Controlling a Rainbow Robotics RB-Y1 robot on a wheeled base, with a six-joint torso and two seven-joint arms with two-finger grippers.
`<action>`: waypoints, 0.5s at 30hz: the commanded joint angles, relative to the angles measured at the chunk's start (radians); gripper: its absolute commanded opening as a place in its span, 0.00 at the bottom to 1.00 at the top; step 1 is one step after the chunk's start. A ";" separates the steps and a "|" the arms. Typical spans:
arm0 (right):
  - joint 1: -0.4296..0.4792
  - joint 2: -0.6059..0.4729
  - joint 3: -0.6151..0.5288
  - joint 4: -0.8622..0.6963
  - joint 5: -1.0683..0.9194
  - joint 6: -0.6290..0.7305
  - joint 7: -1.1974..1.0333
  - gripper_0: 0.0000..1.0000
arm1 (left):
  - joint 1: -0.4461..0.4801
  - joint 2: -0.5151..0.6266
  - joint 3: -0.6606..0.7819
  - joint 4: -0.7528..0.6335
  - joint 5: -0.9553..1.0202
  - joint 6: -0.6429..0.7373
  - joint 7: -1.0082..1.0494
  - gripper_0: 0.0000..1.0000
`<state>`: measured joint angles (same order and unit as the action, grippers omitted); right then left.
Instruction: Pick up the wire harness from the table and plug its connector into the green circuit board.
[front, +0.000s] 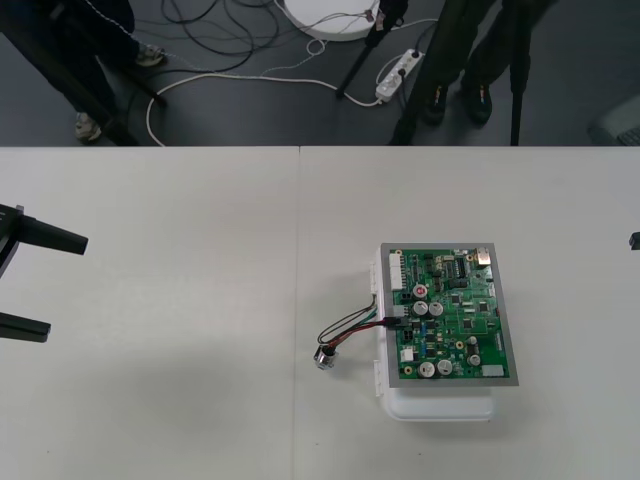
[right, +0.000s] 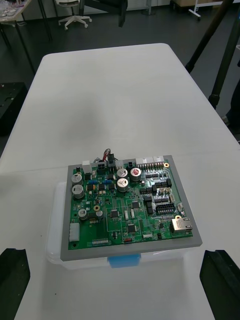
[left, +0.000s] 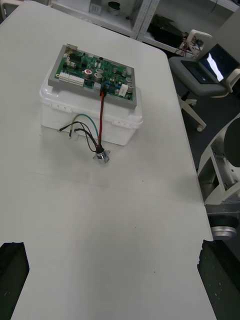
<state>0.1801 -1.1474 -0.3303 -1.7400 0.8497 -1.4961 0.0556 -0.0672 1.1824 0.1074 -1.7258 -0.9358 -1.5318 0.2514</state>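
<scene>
The plug of the wire harness appears seated at the green circuit board edge, socket on the table. Left gripper and right gripper are held open. If half-seated, the plug could be dragged out by the wires.

Note for your log: the light surface is plain, with one straight seam running from its far edge to its near edge, a little left of centre. Beyond the far edge you see a strip of dark floor. On that floor lie a tangle of thin black cables and a white cable curving toward a white power strip. A round white base is cut off at the top. Black stand legs slant down just beside the power strip.
</scene>
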 joint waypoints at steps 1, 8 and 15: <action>0.010 -0.043 -0.030 -0.009 0.005 0.001 -0.017 1.00 | 0.014 0.026 0.009 -0.001 0.015 -0.039 0.017 1.00; 0.010 -0.043 -0.030 -0.009 0.005 0.001 -0.017 1.00 | 0.014 0.026 0.009 -0.001 0.015 -0.039 0.017 1.00; 0.010 -0.043 -0.030 -0.009 0.005 0.001 -0.017 1.00 | 0.014 0.026 0.009 -0.001 0.015 -0.039 0.017 1.00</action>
<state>0.1801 -1.1474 -0.3303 -1.7400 0.8498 -1.4960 0.0556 -0.0672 1.1824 0.1074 -1.7258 -0.9357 -1.5318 0.2514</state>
